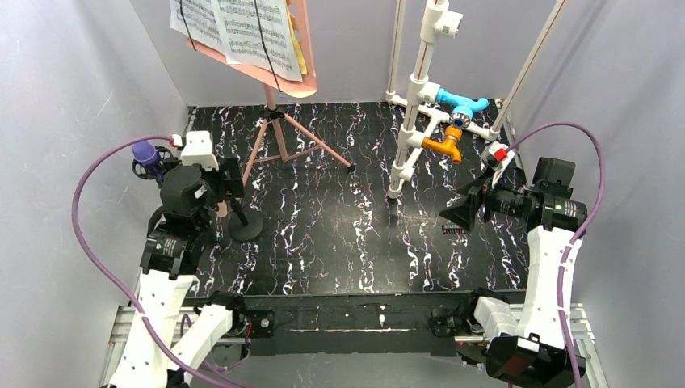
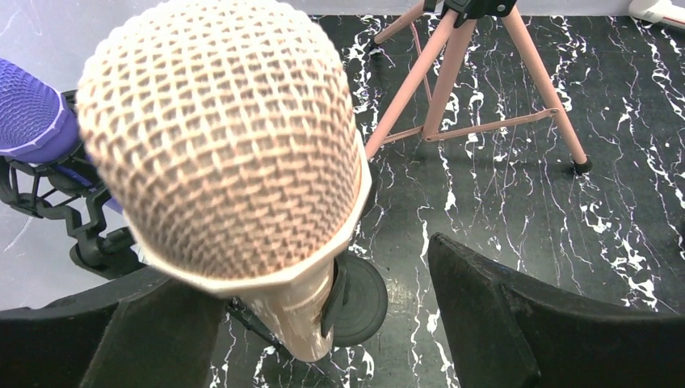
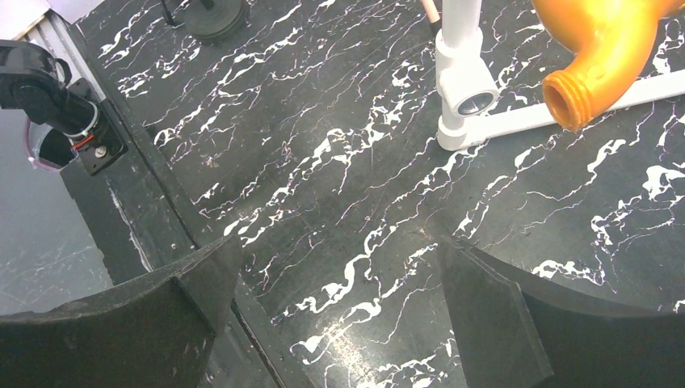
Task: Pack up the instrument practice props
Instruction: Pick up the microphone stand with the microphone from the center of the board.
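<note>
The mesh head of the beige microphone [image 2: 218,137] fills the left wrist view, and it stands upright on a black stand with a round base [image 2: 367,297]. My left gripper [image 2: 323,275] is open around its body; the left finger is close and a gap remains on the right. The purple microphone [image 2: 32,113] sits in its black mount just left of it. The pink sheet-music holder [image 1: 283,81] with printed pages [image 1: 242,28] stands on tripod legs [image 1: 279,137] at the back. My right gripper [image 3: 339,259] hangs open over bare table.
A white pipe frame [image 1: 420,105] with blue [image 1: 464,103] and orange [image 1: 446,145] fittings stands at the back right, close to my right gripper [image 1: 456,212]. Grey walls enclose the black marbled table [image 1: 339,234]. Purple cables loop out from both arms.
</note>
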Controlling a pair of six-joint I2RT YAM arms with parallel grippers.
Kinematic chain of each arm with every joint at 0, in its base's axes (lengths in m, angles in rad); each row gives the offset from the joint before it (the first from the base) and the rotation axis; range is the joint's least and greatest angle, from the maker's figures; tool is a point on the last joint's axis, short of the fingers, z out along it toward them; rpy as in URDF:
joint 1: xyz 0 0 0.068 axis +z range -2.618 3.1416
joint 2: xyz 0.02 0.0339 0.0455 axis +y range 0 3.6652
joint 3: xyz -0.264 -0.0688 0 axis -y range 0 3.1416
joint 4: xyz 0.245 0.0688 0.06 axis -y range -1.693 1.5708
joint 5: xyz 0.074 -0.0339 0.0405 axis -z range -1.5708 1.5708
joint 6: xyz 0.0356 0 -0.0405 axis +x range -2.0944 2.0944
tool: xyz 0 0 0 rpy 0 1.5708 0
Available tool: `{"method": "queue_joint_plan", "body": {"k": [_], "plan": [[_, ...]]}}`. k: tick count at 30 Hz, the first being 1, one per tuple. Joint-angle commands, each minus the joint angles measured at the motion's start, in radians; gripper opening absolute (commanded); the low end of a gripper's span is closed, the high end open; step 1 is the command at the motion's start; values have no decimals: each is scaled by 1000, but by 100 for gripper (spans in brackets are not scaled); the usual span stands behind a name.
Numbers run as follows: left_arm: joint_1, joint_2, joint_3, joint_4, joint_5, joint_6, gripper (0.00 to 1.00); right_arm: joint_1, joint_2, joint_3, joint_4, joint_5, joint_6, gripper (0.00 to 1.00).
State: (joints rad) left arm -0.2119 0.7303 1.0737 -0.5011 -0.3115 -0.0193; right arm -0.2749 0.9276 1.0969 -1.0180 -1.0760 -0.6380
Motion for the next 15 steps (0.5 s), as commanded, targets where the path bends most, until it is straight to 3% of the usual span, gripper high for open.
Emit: {"method": "queue_joint_plan", "body": {"k": [1, 7, 15], "plan": [[23, 19, -3, 64, 24, -12, 85, -3, -11, 10, 18, -18, 7, 100], [37, 13, -58, 126, 3, 6, 80, -3, -11, 9, 16, -20, 9, 100], [39, 2, -109, 170, -6, 44, 64, -3, -6, 12, 18, -18, 9, 100]]}}
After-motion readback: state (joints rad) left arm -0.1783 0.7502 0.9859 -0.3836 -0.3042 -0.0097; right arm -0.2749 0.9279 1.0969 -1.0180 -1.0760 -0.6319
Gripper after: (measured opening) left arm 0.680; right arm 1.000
